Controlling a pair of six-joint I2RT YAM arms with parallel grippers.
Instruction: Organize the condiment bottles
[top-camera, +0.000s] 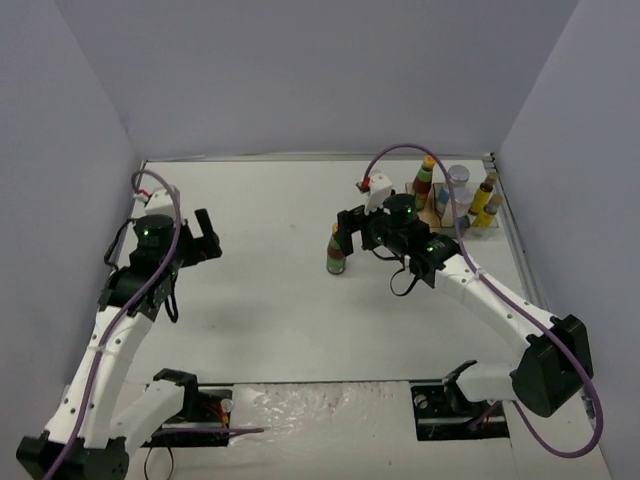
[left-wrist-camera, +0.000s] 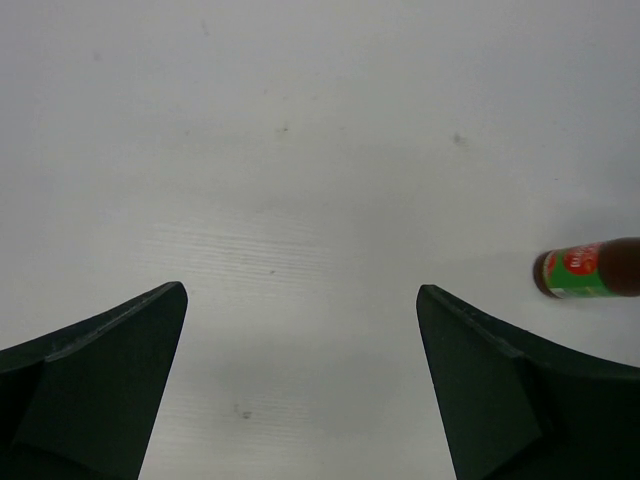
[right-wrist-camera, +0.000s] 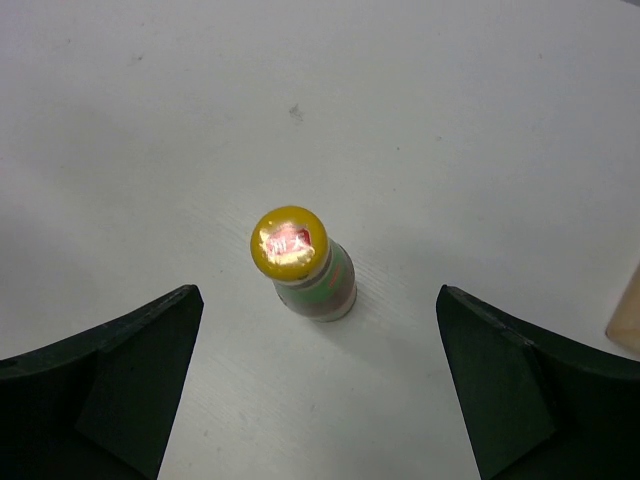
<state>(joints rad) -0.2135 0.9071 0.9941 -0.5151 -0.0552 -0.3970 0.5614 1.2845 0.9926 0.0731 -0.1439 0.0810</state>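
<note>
Left arm (top-camera: 85, 395) and right arm (top-camera: 490, 300): white links, black joint housings, green lights, purple cable (top-camera: 400, 149) along each. Left gripper (left-wrist-camera: 300, 287), right gripper (right-wrist-camera: 318, 289): black wedge-shaped fingers (left-wrist-camera: 90, 390).

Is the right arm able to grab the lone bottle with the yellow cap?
Probably yes. The right end effector hovers open just above the yellow-capped bottle, which stands upright on the table with nothing between them.

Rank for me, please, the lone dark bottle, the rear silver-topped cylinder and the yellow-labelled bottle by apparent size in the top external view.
1. lone dark bottle: clearly the largest.
2 and 3. silver-topped cylinder and yellow-labelled bottle: too close to rank. The cylinder looks wider, the bottle taller, and the cylinder is partly hidden.
</note>
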